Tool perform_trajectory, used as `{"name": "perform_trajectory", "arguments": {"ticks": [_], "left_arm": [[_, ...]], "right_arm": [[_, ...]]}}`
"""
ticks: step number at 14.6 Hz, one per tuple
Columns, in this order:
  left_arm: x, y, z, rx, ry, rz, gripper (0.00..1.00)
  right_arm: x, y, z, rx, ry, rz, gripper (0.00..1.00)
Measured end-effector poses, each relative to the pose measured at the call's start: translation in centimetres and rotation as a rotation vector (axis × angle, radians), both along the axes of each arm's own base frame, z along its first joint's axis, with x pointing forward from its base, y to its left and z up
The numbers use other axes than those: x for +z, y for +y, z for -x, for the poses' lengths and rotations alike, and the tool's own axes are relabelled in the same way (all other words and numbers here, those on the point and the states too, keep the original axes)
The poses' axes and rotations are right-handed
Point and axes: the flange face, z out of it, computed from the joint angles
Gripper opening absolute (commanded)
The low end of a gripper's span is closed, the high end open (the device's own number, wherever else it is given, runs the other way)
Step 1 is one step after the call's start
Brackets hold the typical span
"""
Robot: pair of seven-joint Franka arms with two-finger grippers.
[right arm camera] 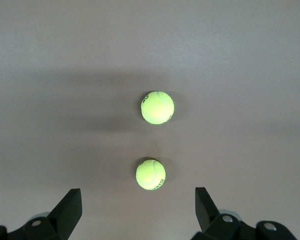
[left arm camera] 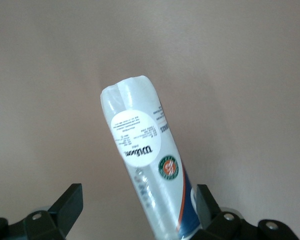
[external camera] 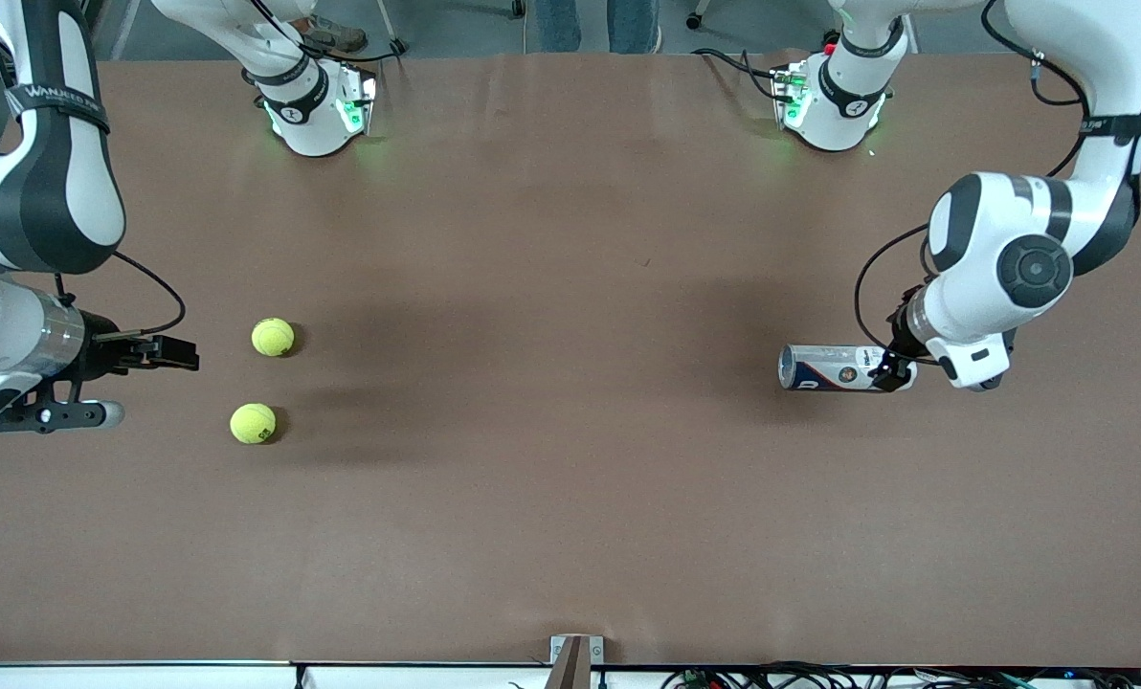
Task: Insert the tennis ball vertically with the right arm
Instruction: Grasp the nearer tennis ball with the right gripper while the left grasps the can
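Note:
Two yellow-green tennis balls lie on the brown table toward the right arm's end, one (external camera: 273, 337) farther from the front camera than the other (external camera: 253, 423). My right gripper (external camera: 183, 352) hangs open beside them. In the right wrist view both balls (right arm camera: 157, 107) (right arm camera: 150, 174) lie ahead of the empty right gripper (right arm camera: 137, 210). A silver ball can (external camera: 834, 367) with a blue and orange label lies on its side toward the left arm's end. My left gripper (external camera: 884, 371) hangs open well above the can (left arm camera: 145, 165).
The brown table (external camera: 551, 287) carries the two arm bases (external camera: 317, 115) (external camera: 829, 105) along the edge farthest from the front camera. A small bracket (external camera: 575, 655) sits at the nearest edge.

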Motion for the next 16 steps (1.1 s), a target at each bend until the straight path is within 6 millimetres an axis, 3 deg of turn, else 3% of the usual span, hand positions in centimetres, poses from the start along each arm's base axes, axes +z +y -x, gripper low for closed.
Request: {"name": "perform_trajectory", "arguments": {"ticks": [5, 8, 12, 16], "left_arm": [[-3.8, -0.4, 0.0, 0.181, -0.013, -0.159, 1.0], [-5.1, -2.7, 0.5, 0.254, -0.059, -0.259, 1.0], [-8.7, -6.7, 1.9, 0.26, -0.098, -0.365, 1.0], [-10.7, -8.0, 3.0, 0.212, -0.109, -0.425, 1.0]], "right_arm": [[-4.6, -0.8, -1.6, -0.013, -0.007, 0.003, 1.0], [-8.9, -1.4, -1.8, -0.022, 0.014, 0.004, 1.0], [-14.6, -2.6, -2.2, -0.04, 0.019, 0.007, 1.0], [-18.9, -3.1, -2.6, -0.046, 0.026, 0.009, 1.0]]}}
